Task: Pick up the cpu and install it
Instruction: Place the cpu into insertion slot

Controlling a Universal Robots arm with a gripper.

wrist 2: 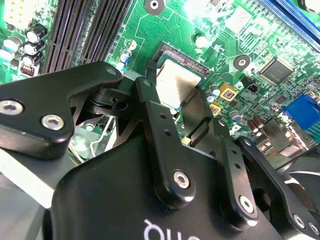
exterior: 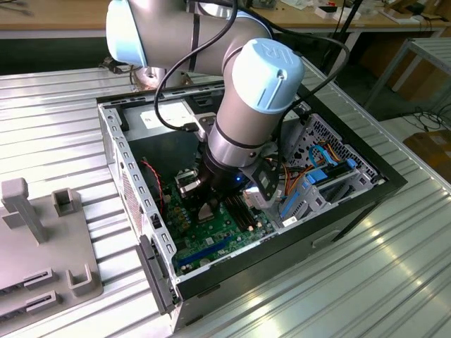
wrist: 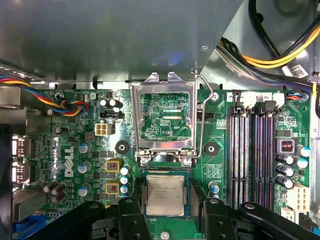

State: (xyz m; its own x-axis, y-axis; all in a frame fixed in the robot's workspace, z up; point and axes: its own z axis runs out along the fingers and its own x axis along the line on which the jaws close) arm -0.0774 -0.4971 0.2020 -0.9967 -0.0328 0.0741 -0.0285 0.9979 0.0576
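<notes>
We see the open computer case [exterior: 116, 155] lying on the ribbed metal table [exterior: 49, 120]. It holds the green motherboard [exterior: 211, 236], bundled cables [wrist: 70, 106] and a drive cage with blue rails [exterior: 330, 175]. The arm reaches down into the case. In both wrist views the gripper [wrist: 170, 212] has its two black fingers [wrist 2: 152, 115] drawn in narrowly against opposite edges of the cpu [wrist: 164, 195]. The cpu is held level just above the square socket [wrist 2: 184, 59], silvery face up. The socket's metal load plate [wrist: 162, 84] stands flipped open just beside it.
</notes>
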